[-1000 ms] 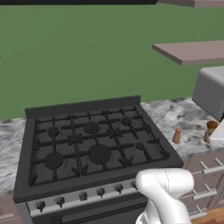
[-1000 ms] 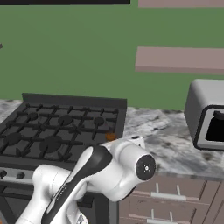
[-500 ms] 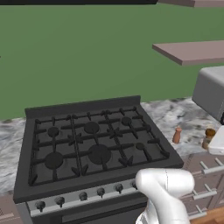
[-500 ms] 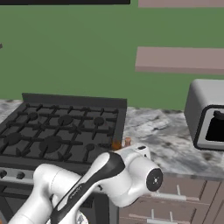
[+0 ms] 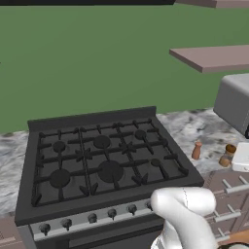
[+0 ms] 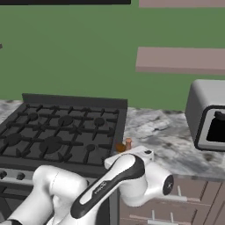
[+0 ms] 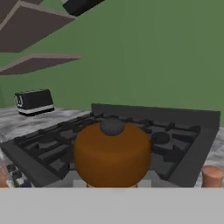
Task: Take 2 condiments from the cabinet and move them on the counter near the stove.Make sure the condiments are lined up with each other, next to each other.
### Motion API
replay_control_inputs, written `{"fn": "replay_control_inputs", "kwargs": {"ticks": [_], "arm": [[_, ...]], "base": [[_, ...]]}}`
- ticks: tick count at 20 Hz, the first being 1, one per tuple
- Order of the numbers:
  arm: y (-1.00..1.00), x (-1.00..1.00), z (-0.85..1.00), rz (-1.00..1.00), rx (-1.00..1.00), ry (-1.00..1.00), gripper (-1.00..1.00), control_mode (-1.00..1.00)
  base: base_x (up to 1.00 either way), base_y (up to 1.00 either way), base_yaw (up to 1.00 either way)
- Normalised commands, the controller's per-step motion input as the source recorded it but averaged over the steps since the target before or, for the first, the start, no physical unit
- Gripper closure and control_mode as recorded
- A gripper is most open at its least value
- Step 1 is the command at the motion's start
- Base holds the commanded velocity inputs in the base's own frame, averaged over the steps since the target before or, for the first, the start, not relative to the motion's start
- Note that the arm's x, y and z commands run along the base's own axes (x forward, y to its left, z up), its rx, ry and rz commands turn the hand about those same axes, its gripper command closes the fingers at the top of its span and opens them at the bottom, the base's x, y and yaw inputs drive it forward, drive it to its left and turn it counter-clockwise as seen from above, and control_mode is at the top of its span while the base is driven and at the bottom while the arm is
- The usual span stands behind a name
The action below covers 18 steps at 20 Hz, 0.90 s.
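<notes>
Gripper point(image 7: 112, 186) clamped on darker brown condiment bottle point(image 7: 112, 154), carried low beside the stove point(image 5: 102, 160), near reddish shaker point(image 5: 196, 150) standing on counter point(image 5: 194, 129); a careless set-down could knock that shaker or break alignment.

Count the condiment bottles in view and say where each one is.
2. The reddish-orange bottle stands on the marble counter just right of the stove. The darker brown bottle is further right, in the gripper; whether it touches the counter is unclear.
</notes>
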Motion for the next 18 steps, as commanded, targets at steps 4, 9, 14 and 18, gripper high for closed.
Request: {"fn": "replay_control_inputs", "kwargs": {"ticks": [4, 9, 14, 18], "arm": [[-0.13, 0.38, -0.12, 0.1, 0.14, 0.0, 1.0, -1.0], [-0.18, 0.27, -0.22, 0.06, 0.03, -0.03, 1.0, -1.0], [-0.07, 0.15, -0.09, 0.0, 0.0, 0.0, 1.0, -1.0], [-0.01, 0.28, -0.25, 0.0, -0.06, 0.0, 1.0, -1.0]], "base": [[0.0, 0.0, 0.0], [0.0, 0.0, 0.0], [0.0, 0.0, 0.0], [0.0, 0.0, 0.0]]}}
